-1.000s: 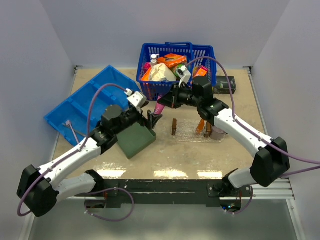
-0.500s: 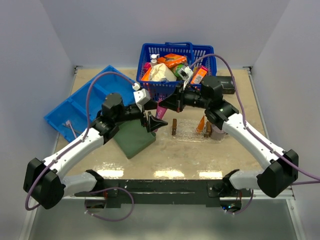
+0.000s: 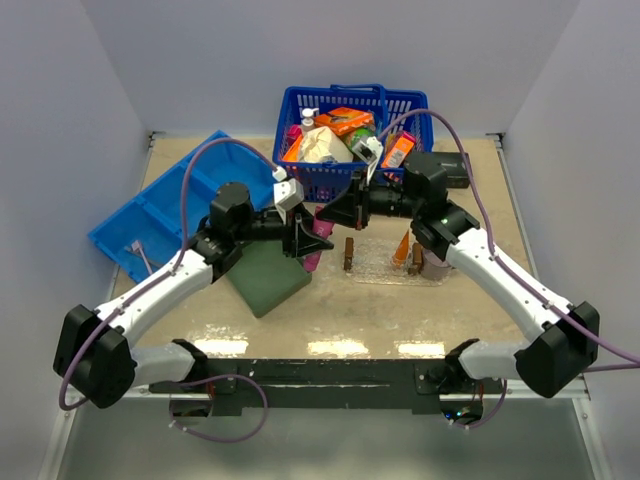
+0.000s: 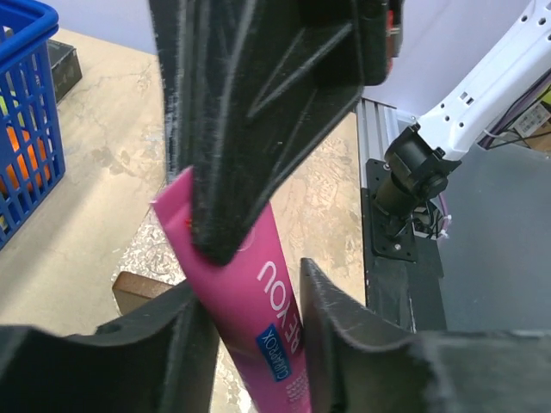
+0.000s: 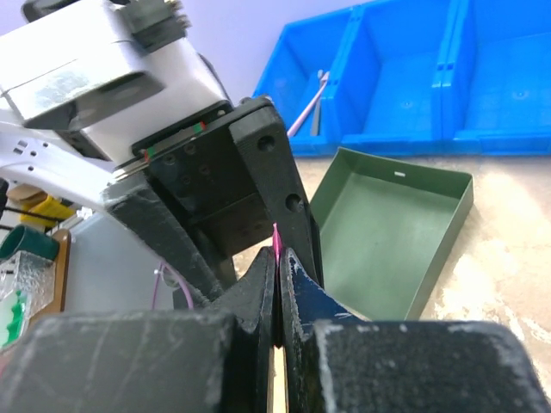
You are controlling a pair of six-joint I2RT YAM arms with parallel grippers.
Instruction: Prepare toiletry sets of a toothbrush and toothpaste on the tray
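Both grippers hold the pink toothpaste [image 3: 318, 238] in the air just left of the tray [image 3: 380, 268], a clear plate with brown handles. My right gripper [image 3: 326, 215] is shut on the tube's flat crimped end [image 5: 276, 234]. My left gripper [image 4: 250, 280] has its fingers [image 4: 340, 323] pressed against both sides of the tube's body [image 4: 267, 301]. The orange toothpaste [image 3: 402, 245] leans on the tray's right end. A toothbrush [image 3: 141, 259] lies in the blue divided bin [image 3: 165, 215].
A dark green square tray [image 3: 268, 275] lies under the left arm. A blue basket [image 3: 355, 125] full of packets stands at the back. A purple mug [image 3: 436, 266] sits at the clear tray's right end. A black box [image 3: 455, 170] lies behind the right arm.
My left gripper has swung right from over the green tray to the pink tube and closed its wide-open jaws around it. My right gripper has kept its pinch on the tube's end.
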